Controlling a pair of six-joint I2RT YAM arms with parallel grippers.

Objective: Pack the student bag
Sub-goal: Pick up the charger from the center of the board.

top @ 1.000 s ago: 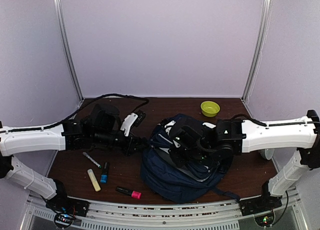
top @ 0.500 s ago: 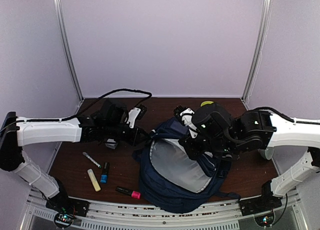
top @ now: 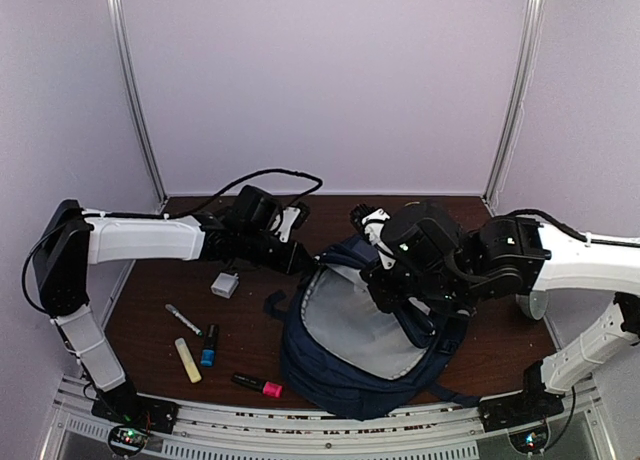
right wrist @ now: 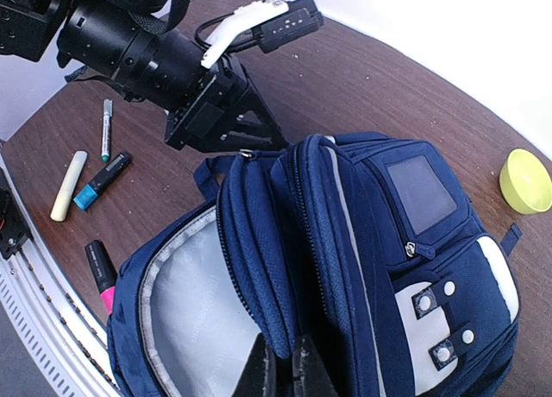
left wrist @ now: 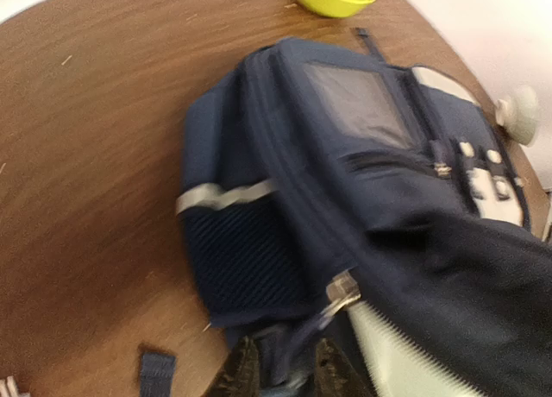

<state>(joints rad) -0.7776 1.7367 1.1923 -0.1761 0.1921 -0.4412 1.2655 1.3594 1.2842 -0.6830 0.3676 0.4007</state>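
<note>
**Bag Mouth Held Open, Nothing Packed Yet**

Top view: the large navy blue fabric student bag lay at lower centre on the brown wooden worktop, with its main compartment spread to show light grey lining. The left end effector met the bag's upper-left rim, and the right end effector met its front panel. A slim silver marker, a pale yellow highlighter, a blue highlighter and a pink highlighter lay loose at lower left. This looked like the opening step. Next, one arm would need to let go and fetch a pen without the mouth collapsing.

Left wrist view: at the bottom edge, the fingers were nearly closed and pinched bag fabric beside a metal zipper pull, though the picture was blurred.

Right wrist view: at bottom centre, the fingers were clamped narrowly on the front panel's edge.
</note>
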